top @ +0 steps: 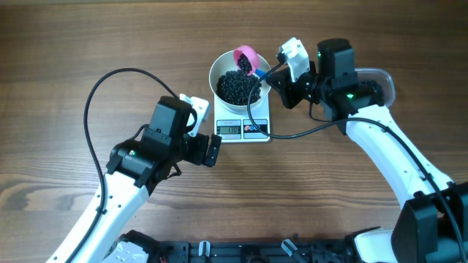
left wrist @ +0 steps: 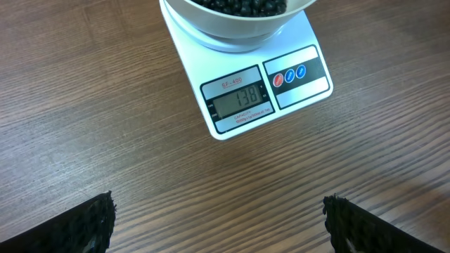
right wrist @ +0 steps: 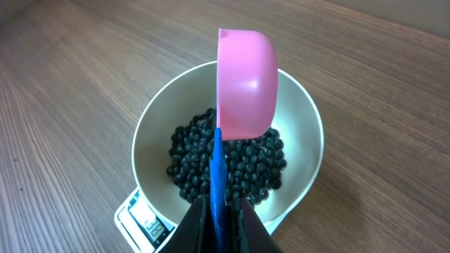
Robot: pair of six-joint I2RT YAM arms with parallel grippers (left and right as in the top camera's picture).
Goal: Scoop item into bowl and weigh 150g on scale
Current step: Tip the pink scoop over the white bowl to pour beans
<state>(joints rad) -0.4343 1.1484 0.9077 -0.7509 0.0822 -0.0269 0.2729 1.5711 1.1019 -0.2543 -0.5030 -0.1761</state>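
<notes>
Above the round white bowl (right wrist: 309, 140) on the flat white scale (left wrist: 246, 70), right fingers (right wrist: 249, 228) clamp the pink plastic scoop (right wrist: 246, 84), tipped to empty; left fingers (left wrist: 77, 228) gape, holding nothing.

Black beads (right wrist: 232, 169); white bowl (right wrist: 304, 133); pink scoop (right wrist: 246, 84)

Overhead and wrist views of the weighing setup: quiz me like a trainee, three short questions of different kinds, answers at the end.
1. True or false: the scale display reads 150.
2. Where is the pink scoop that the right gripper holds? A) tipped above the beans in the bowl B) lying flat beside the scale C) resting on the scale's buttons
3. Fill in: the left gripper has its jaws ____ and holds nothing.
Key: 1 false, it reads 138. 2 A. 3 open.
</notes>
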